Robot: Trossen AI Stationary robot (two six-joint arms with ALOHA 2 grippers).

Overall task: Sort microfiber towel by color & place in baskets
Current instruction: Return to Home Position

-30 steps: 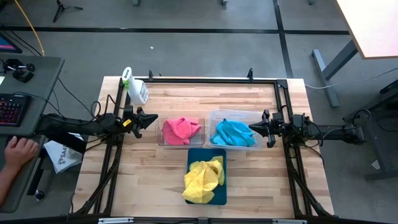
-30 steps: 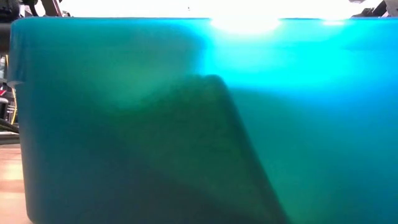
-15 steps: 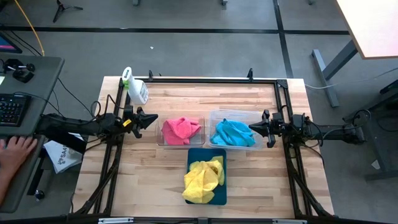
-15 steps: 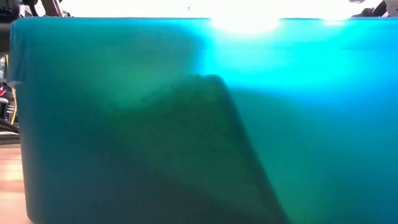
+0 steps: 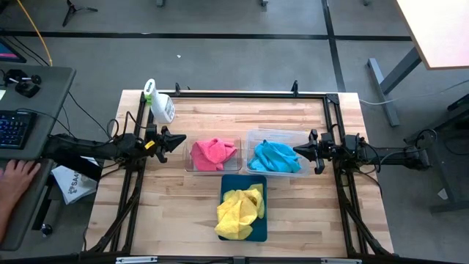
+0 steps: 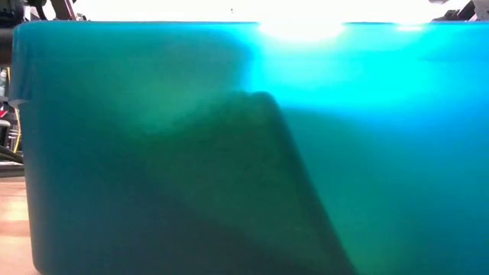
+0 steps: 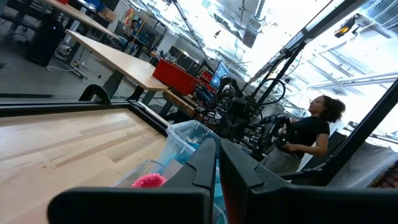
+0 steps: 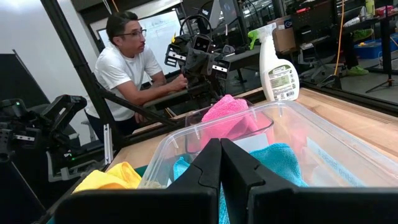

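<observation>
Pink towels point(image 5: 213, 152) lie bunched in the narrower clear tub point(image 5: 193, 167). Cyan towels point(image 5: 275, 156) fill the wider clear tub point(image 5: 256, 135) beside it. Yellow towels point(image 5: 239, 209) sit heaped on the dark teal tray point(image 5: 258, 229), one edge hanging over its left side. My left gripper point(image 5: 183, 141) hovers shut, just left of the pink tub. My right gripper point(image 5: 295, 150) hovers shut at the right rim of the cyan tub. The left wrist view shows my shut left gripper point(image 7: 217, 152) with the pink towel point(image 7: 148, 180) ahead of it. The right wrist view shows my shut right gripper point(image 8: 221, 152) over the cyan towel point(image 8: 283, 158).
A white spray bottle with a green top point(image 5: 159, 103) stands near the table's far left corner. The teal tray's wall point(image 6: 244, 153) fills the low view. A person's hand point(image 5: 16, 174) rests at a desk left of the table. People point(image 8: 134, 68) stand beyond the table.
</observation>
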